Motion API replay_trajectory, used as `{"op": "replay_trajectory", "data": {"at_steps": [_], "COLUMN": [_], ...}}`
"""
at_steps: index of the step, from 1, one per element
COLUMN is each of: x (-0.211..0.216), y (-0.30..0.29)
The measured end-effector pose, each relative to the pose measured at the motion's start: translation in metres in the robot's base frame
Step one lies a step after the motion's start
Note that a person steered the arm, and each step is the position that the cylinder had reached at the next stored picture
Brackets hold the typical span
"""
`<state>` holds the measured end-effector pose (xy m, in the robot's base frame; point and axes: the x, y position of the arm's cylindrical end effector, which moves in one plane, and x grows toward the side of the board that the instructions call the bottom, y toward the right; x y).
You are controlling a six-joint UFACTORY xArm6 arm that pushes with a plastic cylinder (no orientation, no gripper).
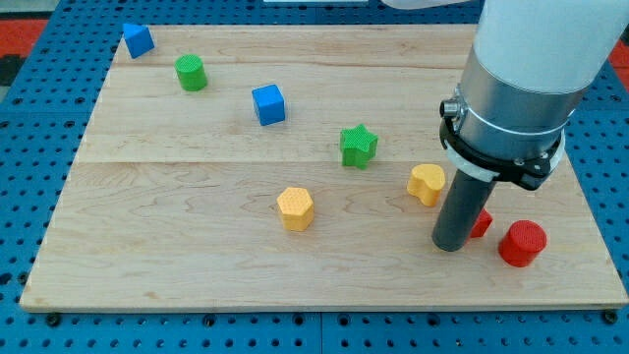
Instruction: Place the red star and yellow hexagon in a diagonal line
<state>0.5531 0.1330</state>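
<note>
The yellow hexagon [295,208] lies on the wooden board a little below its middle. The red star [480,223] is at the lower right, mostly hidden behind my rod; only a small red part shows at the rod's right side. My tip [449,246] rests on the board touching or right beside the red star's left side, far to the right of the yellow hexagon.
A red cylinder [521,243] stands just right of the star. A yellow heart-like block [427,184] sits just up-left of my rod. A green star [359,146], a blue cube [268,104], a green cylinder [191,73] and another blue block [139,40] lie further up-left.
</note>
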Motion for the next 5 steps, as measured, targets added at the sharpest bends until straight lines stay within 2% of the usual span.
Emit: {"op": "replay_trajectory", "data": {"at_steps": [2,3,5], "x": [0.007,-0.014,-0.088], "y": [-0.15,-0.162,-0.149]}}
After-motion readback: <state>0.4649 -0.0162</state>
